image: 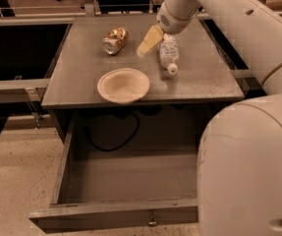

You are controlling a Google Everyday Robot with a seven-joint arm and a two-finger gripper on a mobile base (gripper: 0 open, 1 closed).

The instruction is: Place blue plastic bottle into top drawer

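Observation:
The blue plastic bottle point(169, 54) lies on its side on the grey table point(204, 82), right of centre, with its white cap pointing toward the front. My gripper point(153, 42) hangs from the arm at the bottle's far end, low over the tabletop, its yellowish part just left of the bottle. The top drawer point(116, 213) is pulled wide open below the table's front edge, and its inside shows a dark cable toward the back.
A gold-brown can point(115, 40) lies at the table's back left. A white bowl point(123, 85) sits near the front edge, left of the bottle. A dark cable point(112, 136) shows inside the drawer, toward the back. My arm's large pale body point(248, 171) covers the lower right.

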